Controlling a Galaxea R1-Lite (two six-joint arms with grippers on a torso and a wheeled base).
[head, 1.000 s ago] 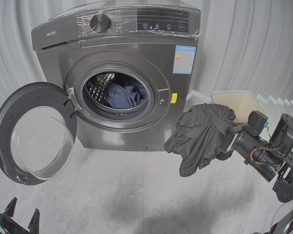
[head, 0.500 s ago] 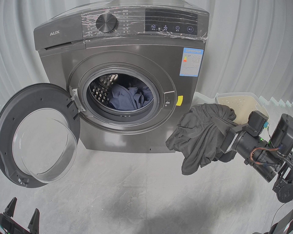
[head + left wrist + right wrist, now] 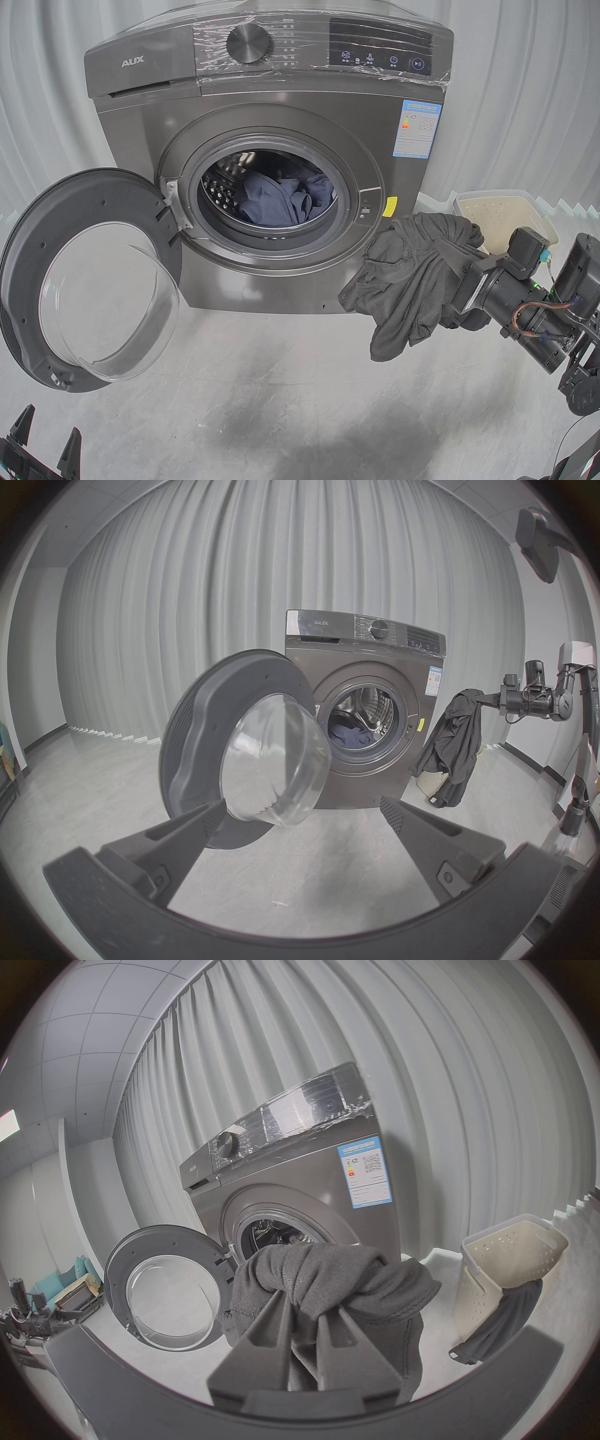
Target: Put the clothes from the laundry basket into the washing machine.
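The washing machine's (image 3: 144, 144) round door (image 3: 75, 206) is hanging wide open to the robot's left, its rim jutting out over the floor (image 3: 281, 387), a broad stretch of which is lying between the machine's front and both arms. The right gripper's (image 3: 306, 1319) fingers (image 3: 353, 1350) are pinching close together on a dark grey garment (image 3: 406, 281), which is dangling in the air before the machine's lower right corner, near the laundry basket (image 3: 494, 194) standing beside the machine, while blue clothes (image 3: 275, 203) are lying inside the drum. The left gripper (image 3: 49, 431) is hovering low with fingers spread apart, holding nothing.
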